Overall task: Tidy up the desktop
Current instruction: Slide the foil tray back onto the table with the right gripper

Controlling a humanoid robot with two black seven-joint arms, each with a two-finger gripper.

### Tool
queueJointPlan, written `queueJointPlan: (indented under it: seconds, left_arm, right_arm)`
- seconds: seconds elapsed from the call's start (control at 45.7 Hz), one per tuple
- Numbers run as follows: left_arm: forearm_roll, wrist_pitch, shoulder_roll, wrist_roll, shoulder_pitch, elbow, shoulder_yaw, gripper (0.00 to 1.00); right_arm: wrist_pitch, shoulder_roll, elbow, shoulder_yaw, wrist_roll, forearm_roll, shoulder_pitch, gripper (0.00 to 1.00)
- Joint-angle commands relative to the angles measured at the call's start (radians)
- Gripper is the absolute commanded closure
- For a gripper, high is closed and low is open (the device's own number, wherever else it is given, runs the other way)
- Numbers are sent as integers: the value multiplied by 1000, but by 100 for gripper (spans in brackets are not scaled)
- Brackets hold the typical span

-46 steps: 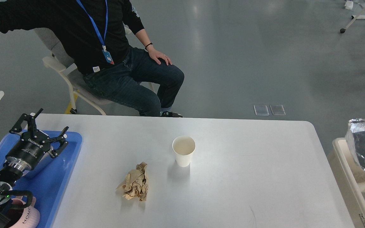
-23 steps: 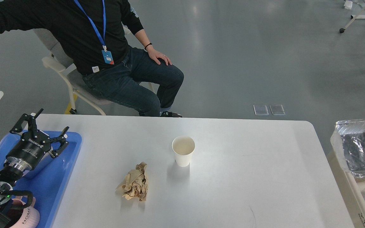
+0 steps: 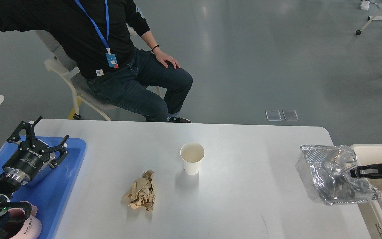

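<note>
A white paper cup stands upright near the table's middle. A crumpled brown paper ball lies in front of it to the left. My left gripper is open and empty above the blue tray at the table's left edge. My right gripper comes in from the right and is shut on the rim of a crumpled foil container, holding it tilted over the table's right edge.
A pink cup marked HOME and a silver object sit on the tray. A beige bin stands right of the table. A seated person is behind the far edge of the white table.
The foil container has moved left from above the bin to over the table's right edge, and the right gripper has come into view. My left gripper has drifted slightly left.
</note>
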Motion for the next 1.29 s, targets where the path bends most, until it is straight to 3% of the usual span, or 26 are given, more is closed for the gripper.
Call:
queueJointPlan:
  seconds: [0.0,0.109,0.394,1.27]
  left_arm:
    - [0,0,4,0,0,0,0,3]
    - [0,0,10,0,-1,0,0,3]
    - [3,0,13,0,0,0,0,3]
    - [17,0,11,0,-1,0,0,3]
  right_arm:
    - [27,32,37,2,-123,128,20,100]
    - [27,63,37,2,-234,239,28,100]
    - [13,109,36,2,-378,403,12,100]
    - [-134,161,31,11,-381,405,-106,100]
